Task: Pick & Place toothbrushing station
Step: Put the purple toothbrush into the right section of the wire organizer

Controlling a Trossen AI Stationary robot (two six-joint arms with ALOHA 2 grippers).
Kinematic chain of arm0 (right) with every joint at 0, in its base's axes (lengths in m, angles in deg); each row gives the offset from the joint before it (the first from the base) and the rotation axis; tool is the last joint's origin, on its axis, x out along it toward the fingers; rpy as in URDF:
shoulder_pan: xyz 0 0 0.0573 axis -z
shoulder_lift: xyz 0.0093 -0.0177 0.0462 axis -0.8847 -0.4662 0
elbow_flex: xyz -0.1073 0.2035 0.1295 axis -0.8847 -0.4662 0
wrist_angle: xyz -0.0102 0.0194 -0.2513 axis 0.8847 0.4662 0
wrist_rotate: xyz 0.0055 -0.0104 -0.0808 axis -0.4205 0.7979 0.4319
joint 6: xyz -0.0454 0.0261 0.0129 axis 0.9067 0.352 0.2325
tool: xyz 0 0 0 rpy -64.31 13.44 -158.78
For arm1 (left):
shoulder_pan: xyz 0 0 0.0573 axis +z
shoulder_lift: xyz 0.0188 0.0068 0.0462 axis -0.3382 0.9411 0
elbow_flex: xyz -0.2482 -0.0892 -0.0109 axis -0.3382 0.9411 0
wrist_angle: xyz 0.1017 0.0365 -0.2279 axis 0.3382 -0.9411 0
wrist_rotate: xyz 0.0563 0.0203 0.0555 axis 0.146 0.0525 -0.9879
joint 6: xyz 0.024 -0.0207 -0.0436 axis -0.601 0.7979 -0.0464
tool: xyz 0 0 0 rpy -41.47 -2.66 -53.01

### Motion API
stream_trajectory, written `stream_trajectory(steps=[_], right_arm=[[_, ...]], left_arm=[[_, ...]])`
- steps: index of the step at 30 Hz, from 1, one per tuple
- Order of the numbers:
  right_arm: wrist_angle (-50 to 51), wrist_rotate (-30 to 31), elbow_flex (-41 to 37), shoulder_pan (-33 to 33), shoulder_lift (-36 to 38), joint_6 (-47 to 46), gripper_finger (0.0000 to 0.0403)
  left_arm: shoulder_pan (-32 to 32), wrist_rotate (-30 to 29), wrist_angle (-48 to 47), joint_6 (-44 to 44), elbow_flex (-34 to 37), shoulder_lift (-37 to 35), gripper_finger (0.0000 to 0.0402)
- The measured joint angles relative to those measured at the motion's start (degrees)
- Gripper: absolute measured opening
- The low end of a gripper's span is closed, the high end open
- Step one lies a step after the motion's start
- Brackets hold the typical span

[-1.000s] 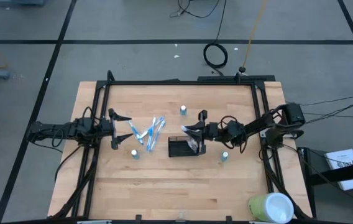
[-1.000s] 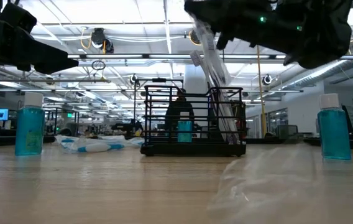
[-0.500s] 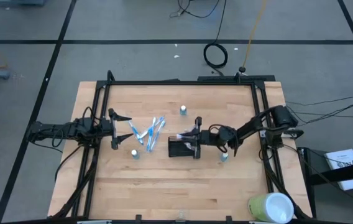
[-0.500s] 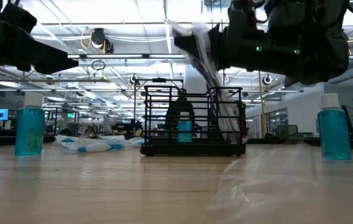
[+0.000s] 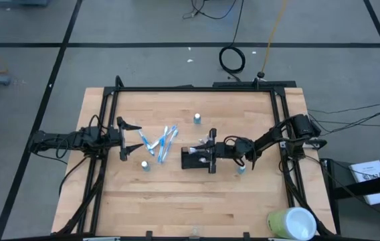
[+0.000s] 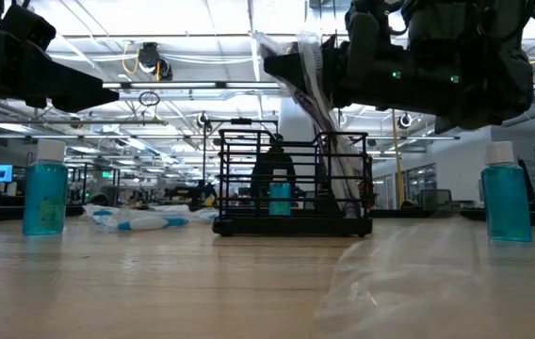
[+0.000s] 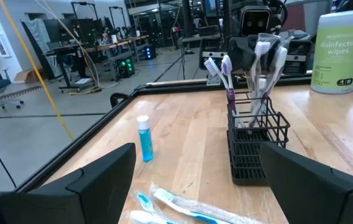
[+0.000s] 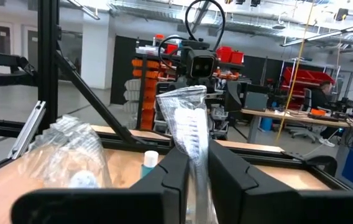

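The toothbrushing station (image 5: pixel 191 159) is a small black wire holder at the table's middle, also seen in the low view (image 6: pixel 249 179) and the left wrist view (image 7: pixel 251 149). Toothbrushes (image 7: pixel 227 78) stand in it, heads up. My right gripper (image 5: pixel 211 152) hangs over the holder's right end, shut on a toothbrush in a clear wrapper (image 8: pixel 186 121). My left gripper (image 5: pixel 130 138) waits open at the table's left side, level, with nothing between its fingers (image 7: pixel 198 180). Several wrapped toothbrushes (image 5: pixel 160 141) lie flat on the table between it and the holder. My right gripper pinches the wrapped toothbrush near its upper end (image 8: pixel 193 160) between its two fingers. The fingers come about level from the table's right and lie across it. The toothbrush slants down from the fingers (image 6: pixel 298 58), its lower end inside the holder (image 6: pixel 348 193).
Small blue bottles stand at mid-table, left of the holder (image 5: pixel 146 165) and right of it (image 5: pixel 241 167). Crumpled clear plastic (image 6: pixel 399 273) lies on the near side. A wipes canister (image 5: pixel 290 223) stands at the near right corner. A black frame (image 5: pixel 190 88) rims the table.
My right gripper has come down over the holder and a little toward the table's left, carrying the wrapped toothbrush. The toothbrush now sits lower in the holder, still slanting, with its lower end inside.
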Motion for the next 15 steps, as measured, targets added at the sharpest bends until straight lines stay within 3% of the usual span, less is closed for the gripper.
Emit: stream_trajectory(steps=[8,15], right_arm=[[-0.22,-0.04,0.0,0.0,0.04,0.07,0.0051],[0.96,-0.02,-0.02,0.0,0.67,-2.89,0.0109]], left_arm=[[0.01,0.0,-0.01,0.0,0.0,0.0,0.0351],[0.01,0.0,-0.01,0.0,0.0,0.0,0.0351]])
